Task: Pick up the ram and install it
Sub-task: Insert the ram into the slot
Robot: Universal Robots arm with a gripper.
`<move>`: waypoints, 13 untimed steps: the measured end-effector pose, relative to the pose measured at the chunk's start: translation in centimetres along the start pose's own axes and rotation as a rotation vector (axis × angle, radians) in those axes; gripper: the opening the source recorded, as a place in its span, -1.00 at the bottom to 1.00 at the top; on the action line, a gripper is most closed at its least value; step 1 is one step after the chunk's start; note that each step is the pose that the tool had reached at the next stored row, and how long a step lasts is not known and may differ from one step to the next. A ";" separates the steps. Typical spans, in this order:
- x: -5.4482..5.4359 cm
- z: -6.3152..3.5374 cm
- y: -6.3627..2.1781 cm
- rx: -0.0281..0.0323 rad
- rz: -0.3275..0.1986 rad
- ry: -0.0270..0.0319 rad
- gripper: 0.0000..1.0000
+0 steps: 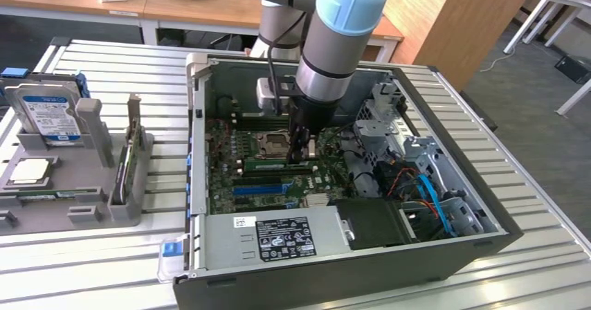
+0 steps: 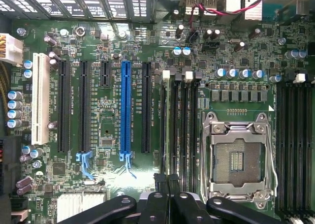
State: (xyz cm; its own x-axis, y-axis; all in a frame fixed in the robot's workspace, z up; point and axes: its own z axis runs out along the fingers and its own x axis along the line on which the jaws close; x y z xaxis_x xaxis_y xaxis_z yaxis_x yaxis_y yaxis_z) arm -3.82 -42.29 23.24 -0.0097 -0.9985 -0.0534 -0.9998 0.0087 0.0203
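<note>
**Ram (image 1: 266,165) pinched by gripper (image 1: 298,156) at memory slots**

Reaches straight down into open computer case (image 1: 196,116) on slatted table (image 1: 531,199). Clenches black fingertips (image 2: 160,182) almost together on ram's thin top edge, near one end. Shows from wrist as narrow pale line (image 2: 167,125) running out from between those tips. Stands on edge along outermost of four black memory slots (image 2: 183,125), the one farthest from the socket. Cannot tell whether fully seated or merely resting in the slot. Ends by white latches (image 2: 188,75) at far end from the gripper.

Just beside the gripper: CPU socket (image 1: 274,142) with metal frame, contacts bare (image 2: 237,160). On the gripper's other side, near: blue expansion slot (image 2: 125,106) among black ones. Beyond the socket: second bank of memory slots (image 2: 295,135). Nearer the exterior camera than the gripper: labelled power supply (image 1: 277,235).

Well apart from the gripper, toward the exterior view's left: gray parts holder (image 1: 93,185) carrying upright hard drive (image 1: 51,116), flat processor chip (image 1: 28,171) and green card with metal bracket (image 1: 129,151).
</note>
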 end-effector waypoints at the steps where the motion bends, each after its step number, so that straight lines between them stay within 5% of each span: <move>1: 0.0 0.00 0.00 0.0000 0.000 0.0004 -0.76; 13: -0.1 0.08 0.00 0.0004 0.001 0.0004 -0.76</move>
State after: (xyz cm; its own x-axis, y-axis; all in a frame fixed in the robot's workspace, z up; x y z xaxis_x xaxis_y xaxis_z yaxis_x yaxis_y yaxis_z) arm -3.82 -42.23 23.16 -0.0106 -0.9985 -0.0530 -0.9998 0.0095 0.0200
